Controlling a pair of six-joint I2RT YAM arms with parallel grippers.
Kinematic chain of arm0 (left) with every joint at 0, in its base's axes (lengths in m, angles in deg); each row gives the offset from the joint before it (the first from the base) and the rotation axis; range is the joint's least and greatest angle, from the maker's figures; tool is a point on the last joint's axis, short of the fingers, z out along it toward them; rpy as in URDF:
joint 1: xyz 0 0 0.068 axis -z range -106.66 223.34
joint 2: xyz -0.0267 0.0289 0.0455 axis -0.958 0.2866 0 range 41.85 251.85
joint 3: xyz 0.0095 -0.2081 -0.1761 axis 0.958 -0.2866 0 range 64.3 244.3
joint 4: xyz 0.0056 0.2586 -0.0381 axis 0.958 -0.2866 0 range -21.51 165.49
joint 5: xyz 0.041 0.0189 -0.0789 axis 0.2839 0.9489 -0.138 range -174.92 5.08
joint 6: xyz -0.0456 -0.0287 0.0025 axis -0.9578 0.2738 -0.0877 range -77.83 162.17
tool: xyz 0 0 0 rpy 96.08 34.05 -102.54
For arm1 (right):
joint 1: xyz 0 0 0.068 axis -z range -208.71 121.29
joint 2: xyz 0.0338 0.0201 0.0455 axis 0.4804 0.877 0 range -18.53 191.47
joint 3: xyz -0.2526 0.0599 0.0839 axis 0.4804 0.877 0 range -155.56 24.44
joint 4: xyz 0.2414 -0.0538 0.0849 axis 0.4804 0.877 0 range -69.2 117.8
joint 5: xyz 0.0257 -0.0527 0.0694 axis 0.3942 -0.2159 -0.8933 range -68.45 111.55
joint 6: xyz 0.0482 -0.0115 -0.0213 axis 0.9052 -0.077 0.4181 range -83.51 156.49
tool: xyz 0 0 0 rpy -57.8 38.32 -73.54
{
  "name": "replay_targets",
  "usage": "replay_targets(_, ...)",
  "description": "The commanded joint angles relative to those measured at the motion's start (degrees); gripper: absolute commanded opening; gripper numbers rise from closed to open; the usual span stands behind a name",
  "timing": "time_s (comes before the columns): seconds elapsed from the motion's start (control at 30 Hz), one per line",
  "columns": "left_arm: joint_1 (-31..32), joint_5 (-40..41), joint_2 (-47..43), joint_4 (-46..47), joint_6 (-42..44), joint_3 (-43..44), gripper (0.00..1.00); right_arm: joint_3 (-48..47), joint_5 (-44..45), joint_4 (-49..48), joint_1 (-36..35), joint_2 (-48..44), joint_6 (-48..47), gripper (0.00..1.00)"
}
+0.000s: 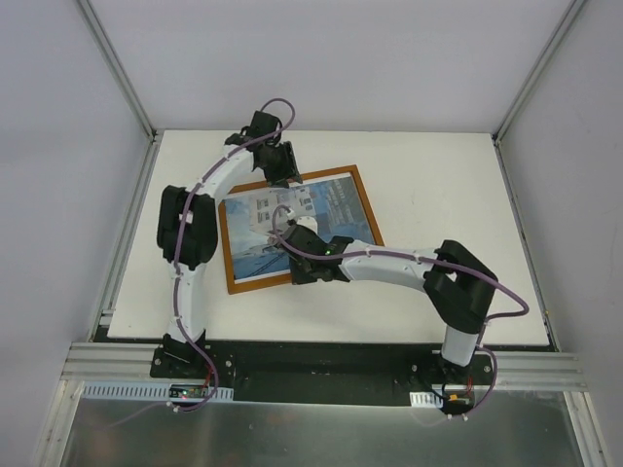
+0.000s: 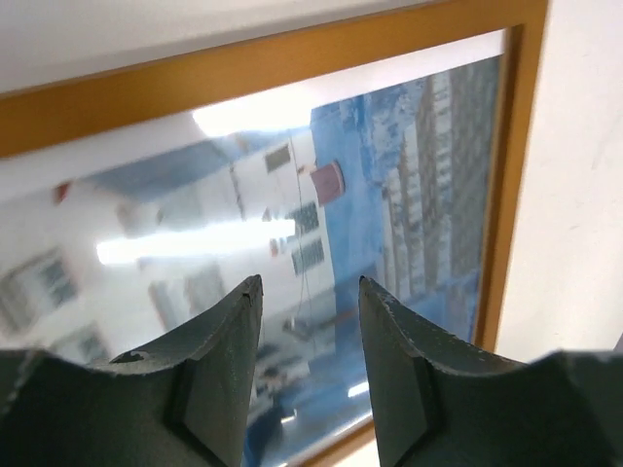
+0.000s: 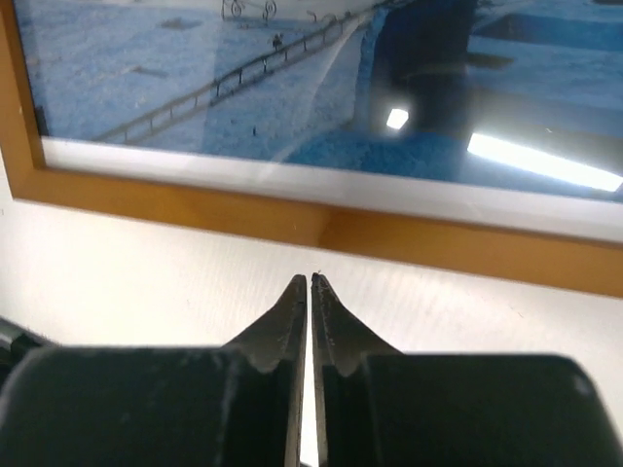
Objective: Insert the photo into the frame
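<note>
1. Frame (image 1: 298, 229) lies flat on white bench (image 1: 438, 175), mid-bench, slightly rotated.
2. Photo (image 1: 321, 209) sits inside frame, under the glossy pane; blue bldgs + white bldg visible.
3. Left hand (image 2: 310, 292) over frame's far edge, fingers parted, nothing between them.
4. Right hand (image 3: 310, 282) clenched, empty, tips over bare bench just beside frame's near edge.

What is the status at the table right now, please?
Left hand open, empty, over the frame. Right hand shut, empty, at its near edge. Photo sits behind the glass. Nothing in the way.
</note>
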Motion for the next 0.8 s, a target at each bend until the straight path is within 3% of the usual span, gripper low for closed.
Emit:
replay_targets(0.0,-1.0,10.8,-18.8,-0.6,-4.8,-8.4,0.43,3.8,-0.4,1.9,0.1,-9.9,-3.2,0.14)
replay_targets(0.17,-0.8,28.0,-38.8,-0.5,-19.6,-32.1,0.42,6.2,3.8,8.7,4.8,-17.0,-6.5,0.4)
replay_targets(0.3,0.7,37.4,-50.9,-1.6,-29.1,-49.0,0.48,8.8,2.1,9.0,16.2,-20.8,-9.2,0.47)
replay_targets(0.37,0.1,41.8,-56.1,-1.8,-33.3,-57.8,0.5,9.0,1.7,9.2,22.4,-20.9,-10.4,0.46)
replay_targets(0.43,-2.7,41.9,-58.6,-1.8,-34.1,-61.1,0.52,8.6,1.1,9.6,27.1,-20.3,-11.5,0.44)
replay_targets(0.63,-12.3,36.9,-54.5,-1.7,-32.5,-60.4,0.5,7.3,0.2,10.2,38.7,-16.4,-13.2,0.3)
replay_targets(0.77,-18.6,31.9,-47.4,-1.6,-32.9,-57.0,0.39,4.8,-2.8,10.9,42.6,-11.2,-13.8,0.16)
